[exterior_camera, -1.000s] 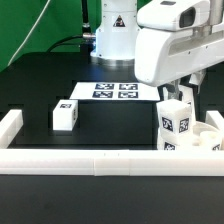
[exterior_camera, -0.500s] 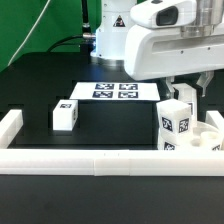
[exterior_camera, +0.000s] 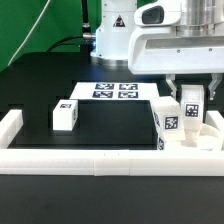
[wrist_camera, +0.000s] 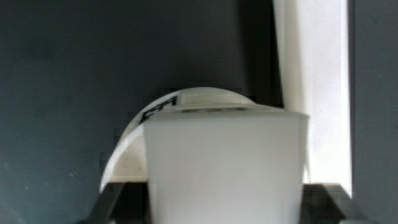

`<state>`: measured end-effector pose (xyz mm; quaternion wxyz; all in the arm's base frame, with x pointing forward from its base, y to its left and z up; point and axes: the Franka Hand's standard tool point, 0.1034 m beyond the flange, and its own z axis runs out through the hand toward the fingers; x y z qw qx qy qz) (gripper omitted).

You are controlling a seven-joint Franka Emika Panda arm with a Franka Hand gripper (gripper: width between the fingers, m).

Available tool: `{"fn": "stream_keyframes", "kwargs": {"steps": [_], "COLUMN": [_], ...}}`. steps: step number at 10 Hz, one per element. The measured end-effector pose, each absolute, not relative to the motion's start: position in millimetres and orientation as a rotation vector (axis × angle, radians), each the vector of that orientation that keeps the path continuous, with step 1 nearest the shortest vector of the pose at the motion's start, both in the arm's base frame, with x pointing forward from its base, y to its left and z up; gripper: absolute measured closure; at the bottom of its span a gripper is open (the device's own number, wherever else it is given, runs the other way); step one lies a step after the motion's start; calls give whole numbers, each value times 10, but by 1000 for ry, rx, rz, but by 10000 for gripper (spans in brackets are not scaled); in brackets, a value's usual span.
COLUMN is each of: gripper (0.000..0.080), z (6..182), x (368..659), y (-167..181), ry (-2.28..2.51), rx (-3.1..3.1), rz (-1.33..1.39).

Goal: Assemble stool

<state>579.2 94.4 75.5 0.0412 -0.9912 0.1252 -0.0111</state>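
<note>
Hand (exterior_camera: pixel 190 93) closed on the held leg (exterior_camera: pixel 190 108), upright over the round seat (exterior_camera: pixel 205 138).
All parts are smooth matte white plastic. The legs are short and blocky with black-and-white square tags. The second leg (exterior_camera: pixel 167 126) stands at the seat, just beside the held one, and the third leg (exterior_camera: pixel 65 114) lies well apart on the black worktop (exterior_camera: pixel 110 125). The arm points the hand straight down at the exterior view's right.

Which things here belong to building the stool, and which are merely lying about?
Job in hand: seat; upright leg; held leg; loose leg.
Lying about: marker board; border rail.
</note>
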Motion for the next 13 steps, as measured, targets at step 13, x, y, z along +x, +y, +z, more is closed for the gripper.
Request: {"fn": "stream_keyframes", "kwargs": {"steps": [13], "gripper": [150], "z": [1088], "x": [5801], "y": [500], "ry": [357], "rx": [-3027], "rz": [-69]}}
